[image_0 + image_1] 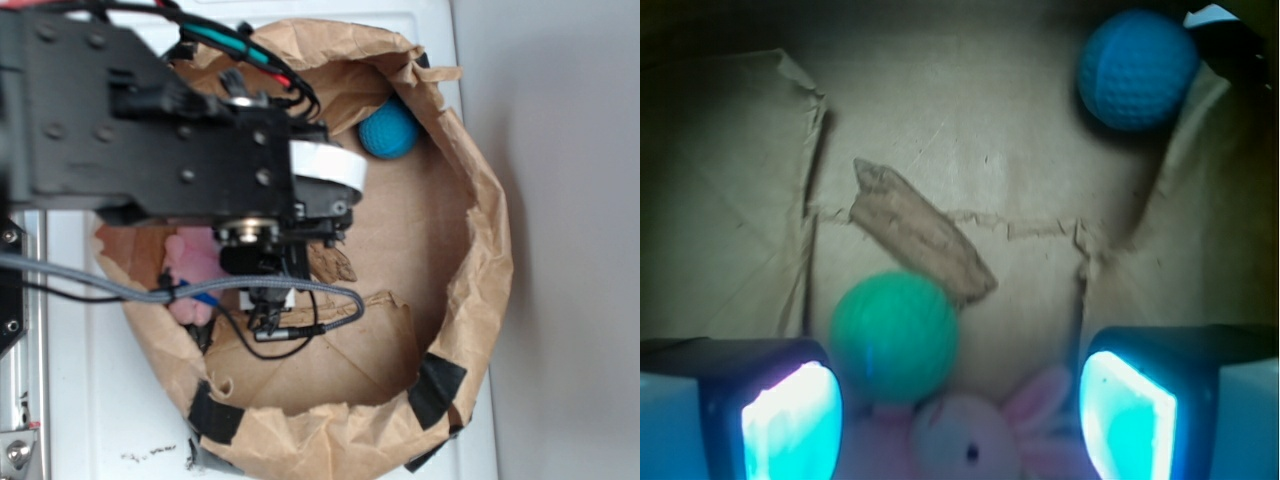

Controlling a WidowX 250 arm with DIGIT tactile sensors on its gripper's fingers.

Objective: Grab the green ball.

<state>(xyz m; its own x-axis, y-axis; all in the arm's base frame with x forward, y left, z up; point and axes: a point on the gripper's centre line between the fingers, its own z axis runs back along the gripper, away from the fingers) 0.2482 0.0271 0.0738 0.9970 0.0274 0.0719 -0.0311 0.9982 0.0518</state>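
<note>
Fingers point(960, 415) spread apart | green ball point(894, 338) touching pink bunny point(970, 440) | blue ball point(1137, 70) well apart

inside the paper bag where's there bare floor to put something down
Bare cardboard floor lies between the torn flap and the blue ball, and on the right. It is crowded by the open jaws, where the green ball touches the pink bunny.
</note>
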